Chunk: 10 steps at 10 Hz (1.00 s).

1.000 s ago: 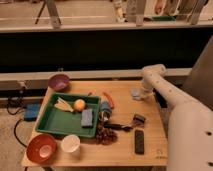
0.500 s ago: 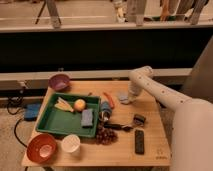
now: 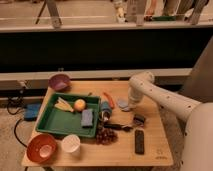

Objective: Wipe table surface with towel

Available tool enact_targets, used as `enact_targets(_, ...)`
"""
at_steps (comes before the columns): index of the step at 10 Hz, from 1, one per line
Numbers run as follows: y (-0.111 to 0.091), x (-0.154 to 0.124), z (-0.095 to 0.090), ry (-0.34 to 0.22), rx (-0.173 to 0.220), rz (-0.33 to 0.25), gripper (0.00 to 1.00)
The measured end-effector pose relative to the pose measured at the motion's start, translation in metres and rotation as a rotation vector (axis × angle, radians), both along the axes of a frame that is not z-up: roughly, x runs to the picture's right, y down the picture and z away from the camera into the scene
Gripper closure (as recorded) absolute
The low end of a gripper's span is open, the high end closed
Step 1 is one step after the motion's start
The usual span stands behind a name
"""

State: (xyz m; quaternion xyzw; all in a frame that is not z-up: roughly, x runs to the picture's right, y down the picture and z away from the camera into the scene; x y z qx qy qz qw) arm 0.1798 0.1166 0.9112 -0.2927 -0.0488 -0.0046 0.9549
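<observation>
— Looking for the gripper [image 3: 126, 102]. Found where?
— Down low at the table [image 3: 117, 150], toward its back half, at the end of the white arm [image 3: 160, 97], just right of the carrot [image 3: 109, 99].
— And the towel [image 3: 121, 106]?
— Directly under the gripper, seemingly in contact with it, lying on the wood between the carrot and the right edge, apart from the green tray [image 3: 55, 122].
— Spread wide or clamped?
— Cannot tell; hidden behind the wrist.
— Pointing which way?
— Hard to say. Bunched into a pale grey wad, perhaps slightly wider left-to-right; no clear long axis.
</observation>
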Motion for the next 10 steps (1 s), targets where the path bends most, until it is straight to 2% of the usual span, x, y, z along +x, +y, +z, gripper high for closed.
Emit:
enact_targets(4, 0.013, 0.093, -0.004, 0.097, -0.01, 0.062, 0.92)
enact_targets(6, 0.008, 0.129, 0.003, 0.154, 0.0, 0.115, 0.92)
enact_targets(8, -0.01, 0.147, 0.017, 0.183, 0.016, 0.174, 0.92)
enact_targets(10, -0.03, 0.143, 0.033, 0.184, 0.034, 0.193, 0.92)
